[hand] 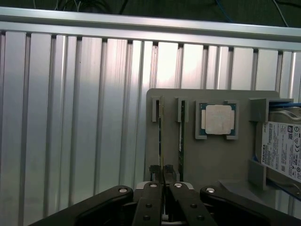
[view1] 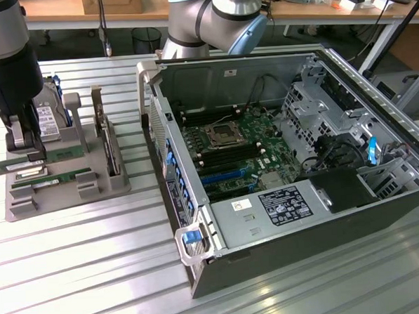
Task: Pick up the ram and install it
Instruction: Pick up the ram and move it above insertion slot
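Pincer is down over the grey holder, fingers pinched shut on the top edge of the ram. I see the thin green board edge-on, running away from me between the pads. Whether it has cleared its slot, I can't tell.

Just beside it stands the twin stick, untouched in its own slot. Past that the square processor lies flat on the holder, and beyond it is the hard drive.

Handling-wise, I reckon this stick is light and stiff but delicate, with bare chips on its faces and contacts along the lower edge. A mid-length grip on the upper edge looks right to me, so it hangs level and doesn't twist.

Farther across the ribbed metal surface, toward the exterior view's right, the computer case lies open with its board exposed.
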You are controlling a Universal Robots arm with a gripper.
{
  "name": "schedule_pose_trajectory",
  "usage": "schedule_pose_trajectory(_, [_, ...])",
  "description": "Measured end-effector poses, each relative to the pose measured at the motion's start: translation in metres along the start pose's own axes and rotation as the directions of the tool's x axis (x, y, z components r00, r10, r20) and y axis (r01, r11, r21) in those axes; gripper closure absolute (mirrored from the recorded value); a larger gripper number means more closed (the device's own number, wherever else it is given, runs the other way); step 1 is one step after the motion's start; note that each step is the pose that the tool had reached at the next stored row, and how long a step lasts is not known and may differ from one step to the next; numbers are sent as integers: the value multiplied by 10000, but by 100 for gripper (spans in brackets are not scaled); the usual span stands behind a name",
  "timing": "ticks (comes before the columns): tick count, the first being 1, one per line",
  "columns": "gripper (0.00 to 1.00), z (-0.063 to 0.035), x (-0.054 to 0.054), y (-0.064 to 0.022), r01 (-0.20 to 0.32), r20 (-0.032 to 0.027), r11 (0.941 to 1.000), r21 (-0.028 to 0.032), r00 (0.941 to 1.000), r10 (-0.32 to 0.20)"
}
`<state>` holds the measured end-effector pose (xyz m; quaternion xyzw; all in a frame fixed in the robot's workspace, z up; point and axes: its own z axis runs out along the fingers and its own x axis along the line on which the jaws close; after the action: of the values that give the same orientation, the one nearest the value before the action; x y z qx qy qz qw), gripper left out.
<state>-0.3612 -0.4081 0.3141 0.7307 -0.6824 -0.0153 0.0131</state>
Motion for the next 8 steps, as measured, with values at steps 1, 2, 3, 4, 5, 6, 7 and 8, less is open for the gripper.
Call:
schedule_pose_trajectory(1, [88,-6,0,0,0,0,10000,0,10000,0])
schedule_pose_trajectory(2, [88,-8,0,0,0,0,10000,0,10000,0])
schedule_pose_trajectory(3, [88,-10,0,0,0,0,10000,1,10000,0])
schedule_pose_trajectory(4, [88,-14,0,1,0,0,10000,1,10000,0])
schedule_pose_trajectory(5, [88,-20,0,1,0,0,10000,0,10000,0])
schedule_pose_trajectory(6, [88,-25,0,1,0,0,10000,1,10000,0])
schedule_pose_trajectory(7, [88,-33,0,1,0,0,10000,1,10000,0])
schedule_pose_trajectory(8, [88,-39,0,1,0,0,10000,1,10000,0])
